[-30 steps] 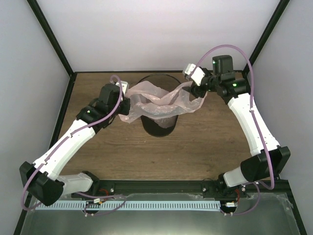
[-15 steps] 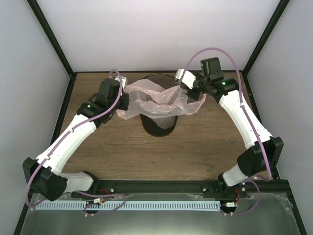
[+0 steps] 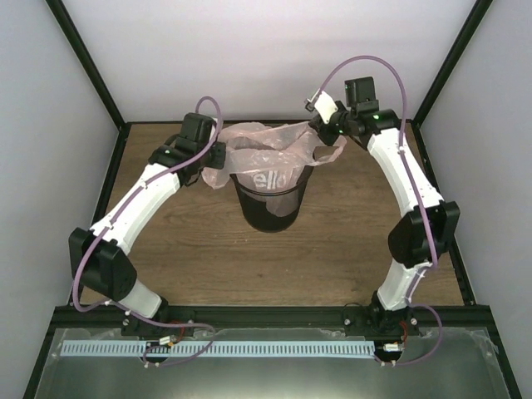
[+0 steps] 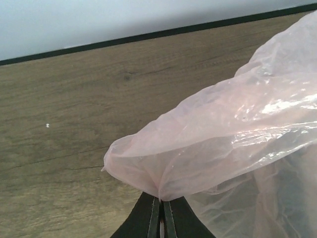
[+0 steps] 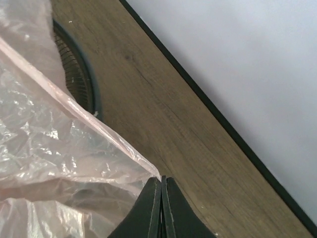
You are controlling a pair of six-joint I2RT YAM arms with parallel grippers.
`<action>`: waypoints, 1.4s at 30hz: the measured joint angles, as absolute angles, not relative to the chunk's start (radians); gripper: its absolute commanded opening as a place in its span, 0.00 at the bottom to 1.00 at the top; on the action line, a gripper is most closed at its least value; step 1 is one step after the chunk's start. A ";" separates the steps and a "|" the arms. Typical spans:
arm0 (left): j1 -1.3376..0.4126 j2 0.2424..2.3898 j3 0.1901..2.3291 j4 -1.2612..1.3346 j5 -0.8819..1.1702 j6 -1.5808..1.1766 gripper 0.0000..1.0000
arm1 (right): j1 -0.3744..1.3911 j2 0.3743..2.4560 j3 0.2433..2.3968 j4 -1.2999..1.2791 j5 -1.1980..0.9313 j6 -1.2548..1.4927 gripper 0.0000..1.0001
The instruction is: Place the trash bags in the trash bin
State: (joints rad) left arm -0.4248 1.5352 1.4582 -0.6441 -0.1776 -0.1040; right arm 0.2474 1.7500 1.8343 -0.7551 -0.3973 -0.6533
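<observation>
The pale-pink translucent trash bag [image 3: 266, 150] is stretched open above the mouth of the black mesh trash bin [image 3: 270, 208], and its white lettering shows against the bin's front. My left gripper [image 3: 216, 158] is shut on the bag's left end; in the left wrist view the jaws [image 4: 162, 202] pinch a gathered fold of the bag [image 4: 223, 134]. My right gripper [image 3: 319, 135] is shut on the bag's right edge. In the right wrist view the bag [image 5: 54, 148] runs right up to the shut fingertips [image 5: 162, 181], with the bin's rim [image 5: 81, 74] behind it.
The bin stands on a wooden table [image 3: 357, 241] closed in by white walls and black frame posts [image 3: 87, 75]. A loose flap of the bag [image 3: 334, 153] hangs to the right of the bin. Both arms arch over the table's back half.
Both arms have swung toward the back wall. The right gripper closed on the bag's right edge. The bag now rises stretched over the bin's mouth instead of sagging.
</observation>
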 measured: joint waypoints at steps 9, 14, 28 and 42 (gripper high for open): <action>-0.393 1.588 1.464 -0.623 -0.093 -0.107 0.04 | 0.238 1.892 1.907 -0.747 -0.428 -0.543 0.01; -0.350 1.613 1.445 -0.589 -0.023 -0.126 0.04 | 0.223 1.971 1.959 -0.746 -0.448 -0.492 0.01; -0.336 1.460 1.076 -0.492 0.263 -0.236 0.05 | 0.185 1.836 1.634 -0.746 -0.596 -0.409 0.01; -0.320 1.109 0.978 -0.609 0.140 -0.324 0.57 | -0.066 1.583 1.453 -0.737 -0.665 -0.387 0.49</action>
